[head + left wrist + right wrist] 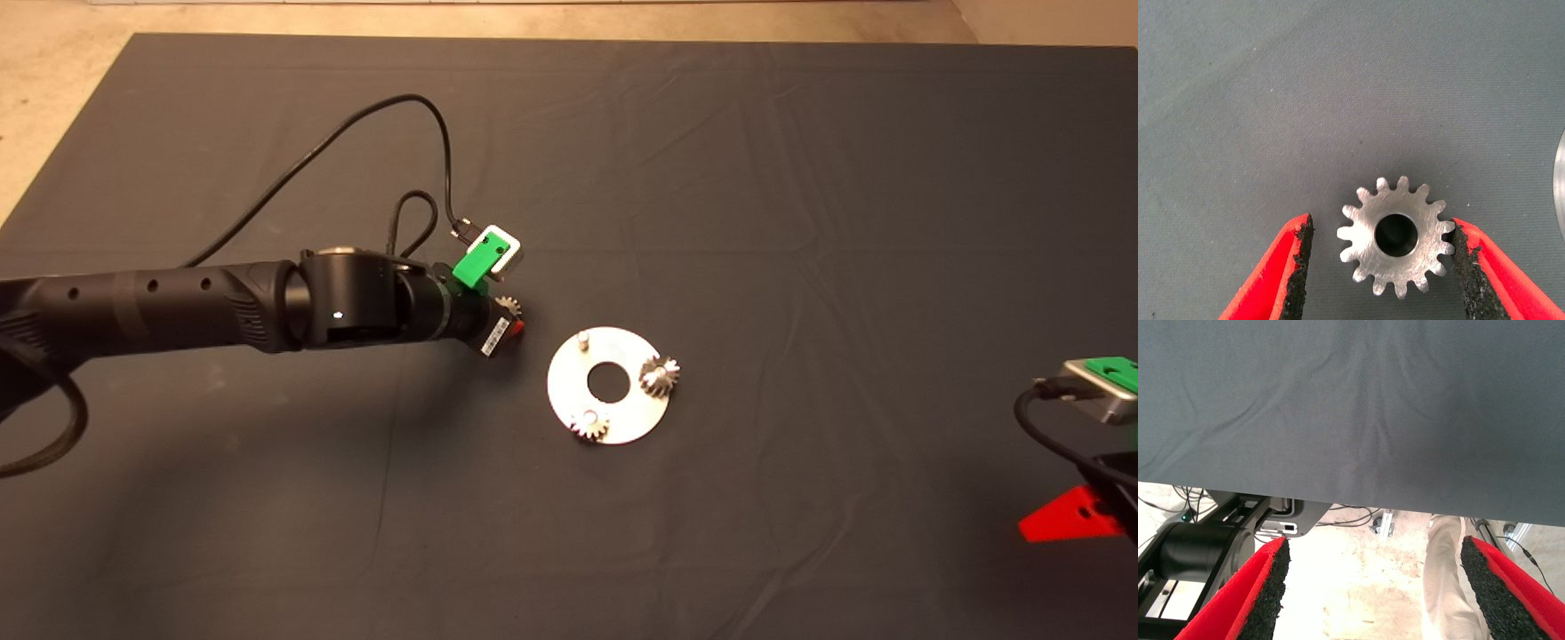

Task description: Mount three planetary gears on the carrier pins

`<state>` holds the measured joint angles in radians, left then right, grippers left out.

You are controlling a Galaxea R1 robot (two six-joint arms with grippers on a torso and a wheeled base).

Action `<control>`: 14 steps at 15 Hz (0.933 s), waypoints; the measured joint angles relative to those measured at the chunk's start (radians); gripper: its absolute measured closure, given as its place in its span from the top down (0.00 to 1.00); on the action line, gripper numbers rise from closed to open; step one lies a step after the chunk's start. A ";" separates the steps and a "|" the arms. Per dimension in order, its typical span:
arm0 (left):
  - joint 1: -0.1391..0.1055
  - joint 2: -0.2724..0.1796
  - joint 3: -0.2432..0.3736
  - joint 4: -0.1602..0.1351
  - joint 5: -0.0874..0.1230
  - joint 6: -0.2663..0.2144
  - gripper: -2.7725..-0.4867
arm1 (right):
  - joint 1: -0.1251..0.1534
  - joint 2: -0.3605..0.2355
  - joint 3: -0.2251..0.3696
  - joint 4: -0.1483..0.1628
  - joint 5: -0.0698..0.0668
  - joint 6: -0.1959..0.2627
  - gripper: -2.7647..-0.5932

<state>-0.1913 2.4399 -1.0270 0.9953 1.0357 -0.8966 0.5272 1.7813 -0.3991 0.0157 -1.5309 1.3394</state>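
A loose gear (1396, 237) lies flat on the mat (800, 178) between the spread fingers of the left end effector (1381, 267), one pad (1469, 270) touching its teeth, just left of the disc (569, 391). Two gears (660, 374) sit on pins there; one pin (583, 339) is bare. The right end effector (1371, 587) waits wide open at the near right edge.

No readable text; only an illegible label (494, 339) on the left arm.
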 joint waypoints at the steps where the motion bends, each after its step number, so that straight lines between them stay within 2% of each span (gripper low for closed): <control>1: 0.000 -0.003 0.000 -0.001 -0.001 0.000 0.38 | 0.000 0.000 0.000 0.000 0.000 0.000 0.60; 4: 0.000 -0.006 0.000 -0.002 -0.002 -0.008 0.38 | 0.000 0.000 0.000 0.000 0.000 0.000 0.60; 7: 0.000 -0.014 0.000 -0.003 -0.015 -0.011 0.38 | 0.000 0.000 0.000 0.000 0.000 0.000 0.60; 12: 0.000 -0.016 0.000 -0.003 -0.016 -0.011 0.38 | 0.000 0.000 0.000 0.000 0.000 0.000 0.60; 14: 0.000 -0.016 0.000 -0.003 -0.016 -0.011 0.32 | 0.000 0.000 0.000 0.000 0.000 0.000 0.60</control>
<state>-0.1909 2.4240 -1.0266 0.9919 1.0198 -0.9077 0.5271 1.7813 -0.3991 0.0162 -1.5309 1.3394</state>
